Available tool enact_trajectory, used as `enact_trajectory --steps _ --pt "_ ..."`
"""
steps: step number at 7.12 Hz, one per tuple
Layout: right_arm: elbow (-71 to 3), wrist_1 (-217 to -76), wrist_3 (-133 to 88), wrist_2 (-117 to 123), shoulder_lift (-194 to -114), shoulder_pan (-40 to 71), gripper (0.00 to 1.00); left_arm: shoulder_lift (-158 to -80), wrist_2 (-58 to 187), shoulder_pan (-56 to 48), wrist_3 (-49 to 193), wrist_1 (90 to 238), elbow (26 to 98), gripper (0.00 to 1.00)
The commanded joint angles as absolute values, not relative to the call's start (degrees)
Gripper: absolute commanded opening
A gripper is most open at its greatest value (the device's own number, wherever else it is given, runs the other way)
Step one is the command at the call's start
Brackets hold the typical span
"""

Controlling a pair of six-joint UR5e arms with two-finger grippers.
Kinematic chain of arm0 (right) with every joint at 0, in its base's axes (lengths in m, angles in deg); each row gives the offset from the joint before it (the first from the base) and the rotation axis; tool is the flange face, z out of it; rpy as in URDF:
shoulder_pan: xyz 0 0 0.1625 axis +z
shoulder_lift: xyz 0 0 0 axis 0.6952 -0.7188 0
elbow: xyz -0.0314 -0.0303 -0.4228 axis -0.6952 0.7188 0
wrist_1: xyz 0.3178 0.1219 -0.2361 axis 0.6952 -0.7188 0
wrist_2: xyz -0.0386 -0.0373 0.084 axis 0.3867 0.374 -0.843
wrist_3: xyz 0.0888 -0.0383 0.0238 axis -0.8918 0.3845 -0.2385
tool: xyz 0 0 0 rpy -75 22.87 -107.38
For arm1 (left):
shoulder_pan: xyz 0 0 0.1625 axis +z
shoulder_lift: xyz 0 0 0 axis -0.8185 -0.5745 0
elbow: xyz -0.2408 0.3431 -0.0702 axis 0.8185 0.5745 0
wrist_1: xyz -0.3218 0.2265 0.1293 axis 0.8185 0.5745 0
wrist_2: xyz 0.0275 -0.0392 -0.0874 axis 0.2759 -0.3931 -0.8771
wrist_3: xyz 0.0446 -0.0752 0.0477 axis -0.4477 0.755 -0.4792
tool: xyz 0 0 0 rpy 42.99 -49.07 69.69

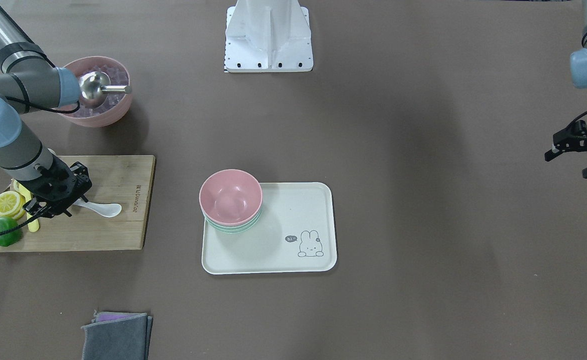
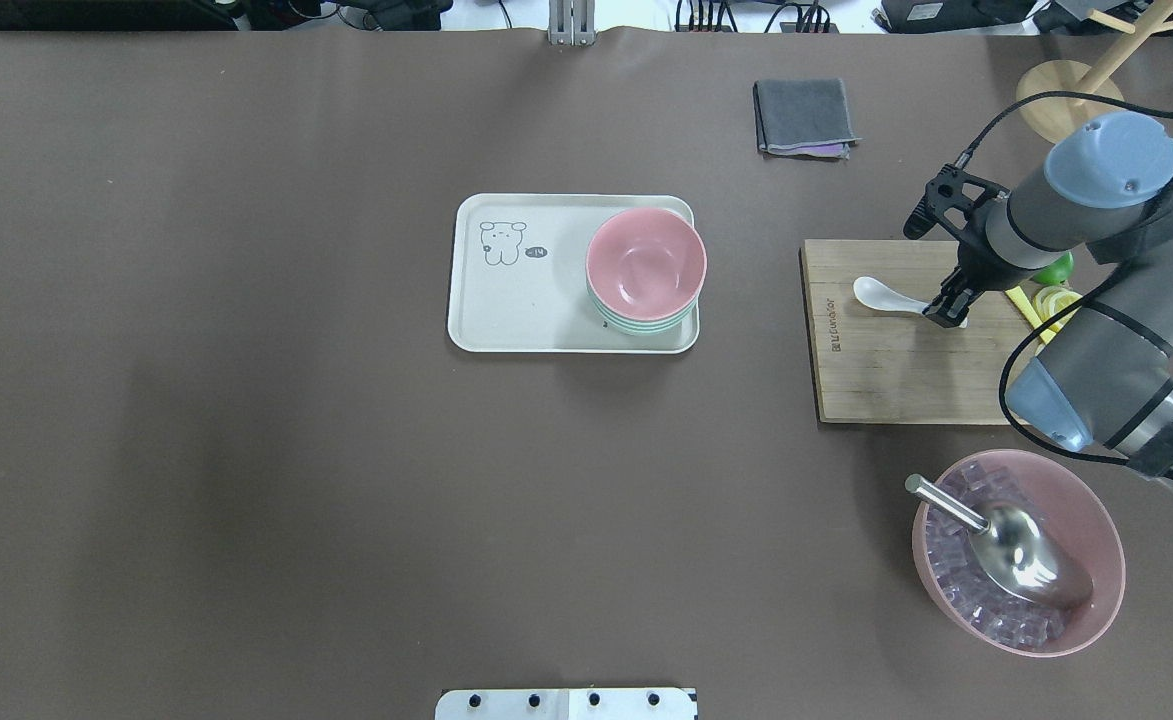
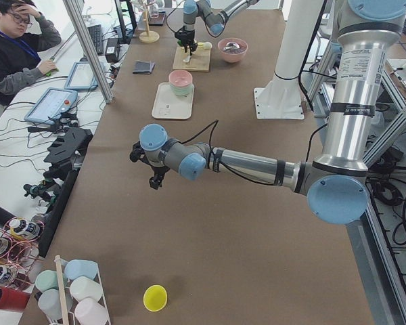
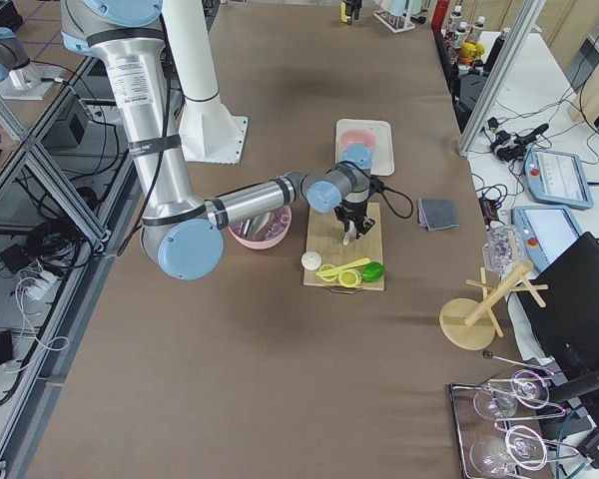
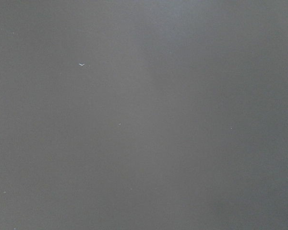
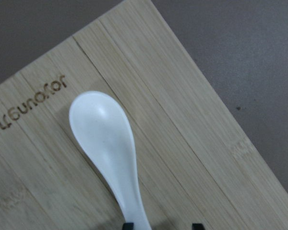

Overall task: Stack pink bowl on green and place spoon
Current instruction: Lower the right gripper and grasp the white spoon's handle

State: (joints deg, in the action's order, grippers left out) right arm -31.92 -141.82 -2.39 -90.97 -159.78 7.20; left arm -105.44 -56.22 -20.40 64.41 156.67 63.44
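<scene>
Stack done: pink bowl [image 2: 645, 262] sits in green bowl [image 2: 643, 325], well apart from your right hand [image 2: 949, 313]. Hand spread astride the spoon [image 2: 886, 296] handle on the board [image 2: 896, 370], not yet gripping. Spoon placement left.

A long brown-covered table [image 2: 246, 450]; along the table's side stands a white desk [image 3: 13, 139] holding tablets [image 3: 52, 103] and cables

You've only got bare grey-brown tabletop [image 5: 144, 158] in the L wrist cam. Tiny white fleck [image 5: 81, 64] upper left.
</scene>
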Motion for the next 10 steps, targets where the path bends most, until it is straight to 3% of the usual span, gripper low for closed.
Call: enact_trajectory --steps 1,10 --pt "-32.52 -141.71 -2.49 -91.46 -159.61 7.19 0.5 -105.4 -56.07 -20.39 64.41 156.67 63.44 0.99" --pt "-30.33 -141.71 -2.14 -92.6 -158.99 6.84 0.49 -105.4 -55.89 -20.21 64.85 156.76 63.44 0.99"
